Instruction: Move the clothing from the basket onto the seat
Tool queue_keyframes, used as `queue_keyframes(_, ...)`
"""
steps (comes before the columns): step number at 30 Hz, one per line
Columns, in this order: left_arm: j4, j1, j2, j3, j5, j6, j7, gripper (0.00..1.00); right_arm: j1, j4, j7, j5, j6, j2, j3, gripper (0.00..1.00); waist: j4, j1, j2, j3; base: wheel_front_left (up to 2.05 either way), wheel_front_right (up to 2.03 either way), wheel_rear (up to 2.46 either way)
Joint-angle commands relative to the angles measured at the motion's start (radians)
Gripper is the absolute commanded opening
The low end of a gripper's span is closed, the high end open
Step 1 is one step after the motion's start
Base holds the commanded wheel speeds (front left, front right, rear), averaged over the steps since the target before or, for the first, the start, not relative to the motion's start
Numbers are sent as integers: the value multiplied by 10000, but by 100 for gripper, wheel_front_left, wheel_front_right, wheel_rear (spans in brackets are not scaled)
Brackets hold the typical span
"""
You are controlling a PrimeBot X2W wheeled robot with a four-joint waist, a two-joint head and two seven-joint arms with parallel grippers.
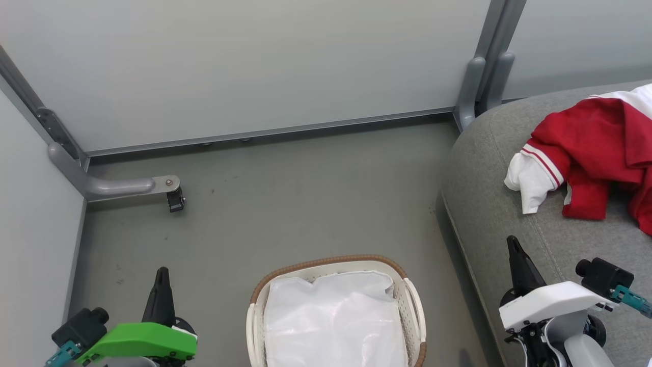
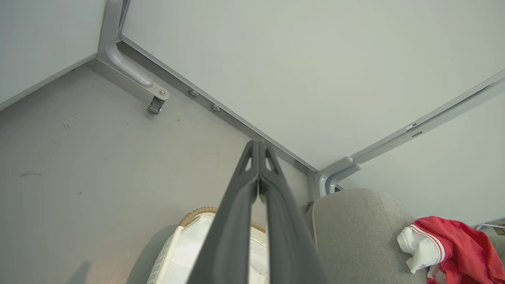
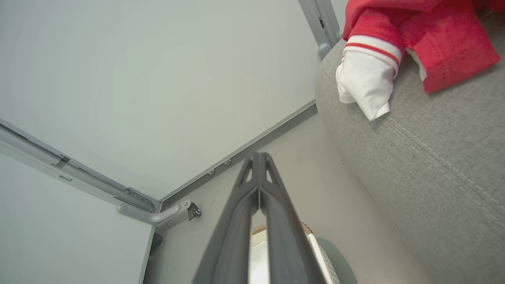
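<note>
The red clothing point(image 1: 598, 153) with white striped cuffs lies on the grey seat point(image 1: 489, 204) at the right, also seen as the clothing point(image 2: 453, 248) and the clothing point(image 3: 414, 35). The cream basket point(image 1: 415, 311) with a brown rim stands on the floor at bottom centre, holding a white liner sheet point(image 1: 333, 321). My left gripper point(image 1: 162, 272) is shut and empty, left of the basket. My right gripper point(image 1: 512, 242) is shut and empty over the seat's front edge, below the clothing. Each wrist view shows the fingertips pressed together: left gripper point(image 2: 259, 144), right gripper point(image 3: 258, 156).
Pale partition walls with grey metal frames close off the back and left. A bracket foot with a small caster point(image 1: 174, 196) juts onto the grey floor at the left. A grey post point(image 1: 476, 86) stands in the corner beside the seat.
</note>
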Motion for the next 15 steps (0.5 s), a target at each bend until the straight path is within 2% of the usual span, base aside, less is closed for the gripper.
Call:
queue_keyframes(1,-161,-321,22,103,-343,-33,73,0,-81,-176,89,379,-3,-61,-76,0,-5,0,0,-6,0,0,0)
queue_keyframes(15,-272,-427,24,377,-1910,-93,560,0,-62,-273,574,2198,-4,-77,-316,0,-56,0,0,-61,0,0,0)
